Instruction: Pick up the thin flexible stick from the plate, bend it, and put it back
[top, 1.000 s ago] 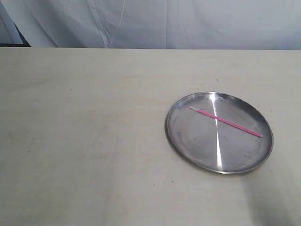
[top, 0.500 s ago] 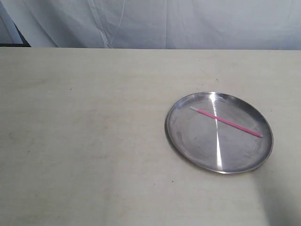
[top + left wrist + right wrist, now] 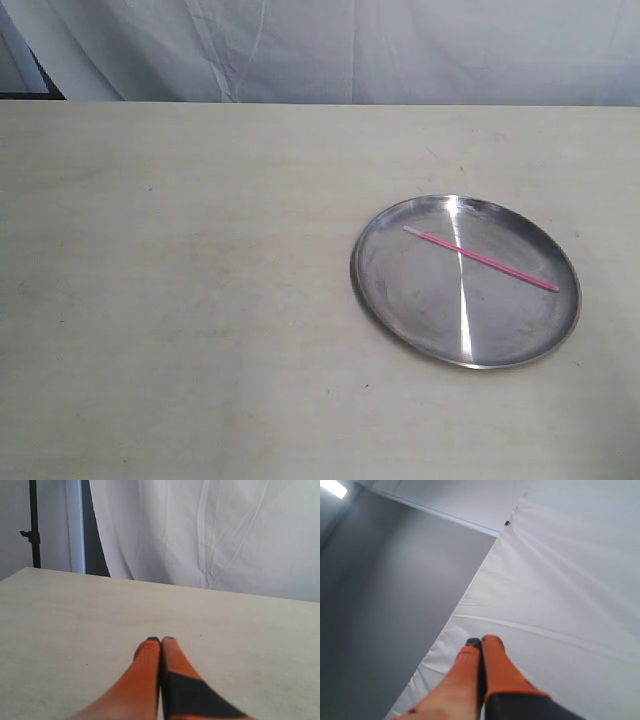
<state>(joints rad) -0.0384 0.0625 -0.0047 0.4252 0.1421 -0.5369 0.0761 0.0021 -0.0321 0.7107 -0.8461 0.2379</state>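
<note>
Pink thin flexible stick flat and diagonal inside stainless-steel plate, whitish tip toward far edge of table; plate close to right edge. Left end effector clenched, empty, low above table; right end effector clenched, empty, aimed at white curtain.

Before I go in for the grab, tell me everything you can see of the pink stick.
The stick is a very thin, bright pink rod, plastic by its look, with a short whitish tip at one end. It lies straight and unbent, flat inside the plate. In the exterior view it runs diagonally from the whitish tip at upper left to the pink end near the right rim. It is somewhat shorter than the plate is wide. Only the plate touches it; neither wrist view shows it.
</note>
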